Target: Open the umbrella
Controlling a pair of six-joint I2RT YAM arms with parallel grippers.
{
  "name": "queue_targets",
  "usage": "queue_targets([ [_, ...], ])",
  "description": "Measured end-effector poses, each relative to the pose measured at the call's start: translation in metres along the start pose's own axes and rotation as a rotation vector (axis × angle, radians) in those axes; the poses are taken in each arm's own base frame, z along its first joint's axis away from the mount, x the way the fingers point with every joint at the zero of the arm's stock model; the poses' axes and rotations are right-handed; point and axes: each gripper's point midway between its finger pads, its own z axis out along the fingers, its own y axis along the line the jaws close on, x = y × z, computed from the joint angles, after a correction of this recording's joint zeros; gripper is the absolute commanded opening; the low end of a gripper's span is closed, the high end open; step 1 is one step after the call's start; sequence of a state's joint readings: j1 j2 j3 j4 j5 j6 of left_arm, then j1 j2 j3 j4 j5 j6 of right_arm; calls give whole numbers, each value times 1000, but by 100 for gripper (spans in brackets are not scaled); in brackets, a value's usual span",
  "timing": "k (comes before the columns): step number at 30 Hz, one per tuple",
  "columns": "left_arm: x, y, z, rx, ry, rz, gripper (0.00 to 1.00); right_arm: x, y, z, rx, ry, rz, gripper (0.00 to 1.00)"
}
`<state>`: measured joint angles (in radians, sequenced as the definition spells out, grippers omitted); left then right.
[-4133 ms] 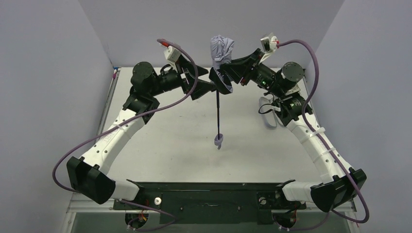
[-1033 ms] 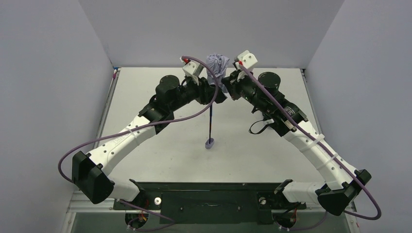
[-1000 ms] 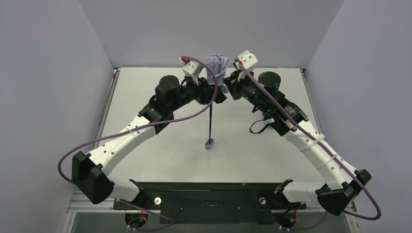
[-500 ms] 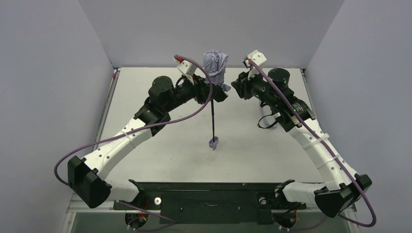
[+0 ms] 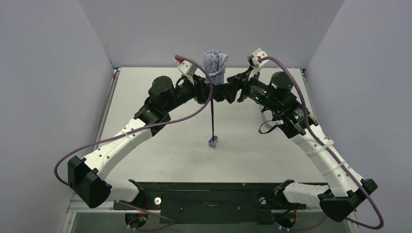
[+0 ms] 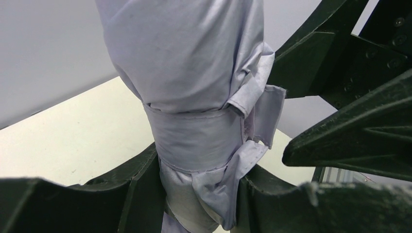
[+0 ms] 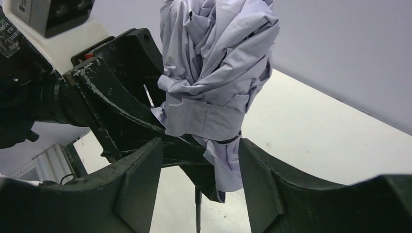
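Observation:
The umbrella [image 5: 215,64] stands upright above the table, its pale lavender fabric bunched on top and still wrapped by its strap [image 6: 197,136]. Its thin black shaft [image 5: 213,116] hangs down to the small handle [image 5: 213,141]. My left gripper [image 5: 216,91] is shut on the folded fabric just under the strap, a finger pressed on each side [image 6: 141,194]. My right gripper [image 5: 229,93] faces it from the right with jaws open. A loose fabric tail [image 7: 226,167] hangs between its fingers [image 7: 138,184], touching neither pad.
Grey walls close in the table [image 5: 160,145] on the left, back and right. The black mounting plate [image 5: 209,196] runs along the near edge. Purple cables [image 5: 194,109] loop off both arms near the umbrella.
The right gripper has opened. It let go of the umbrella, drew back to the right, then came in again lower. The left gripper has closed on the umbrella and shifted slightly.

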<state>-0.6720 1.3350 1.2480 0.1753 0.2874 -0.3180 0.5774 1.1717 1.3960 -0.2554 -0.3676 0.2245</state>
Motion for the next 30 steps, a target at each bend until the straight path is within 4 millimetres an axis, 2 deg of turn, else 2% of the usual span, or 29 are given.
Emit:
queue_targets([
  [6,1,0,0,-2,5,16,0,-1,8,9,-14,-7,37,55],
  [12,5,0,1,-12,14,40,0,1,-2,19,48,-3,57,43],
  [16,7,5,0,-36,20,60,0,3,-8,24,90,2,67,21],
  [18,8,8,0,-51,24,67,0,5,-10,26,102,6,60,2],
  [30,14,11,-1,-47,38,48,0,12,-17,25,61,31,3,0],
])
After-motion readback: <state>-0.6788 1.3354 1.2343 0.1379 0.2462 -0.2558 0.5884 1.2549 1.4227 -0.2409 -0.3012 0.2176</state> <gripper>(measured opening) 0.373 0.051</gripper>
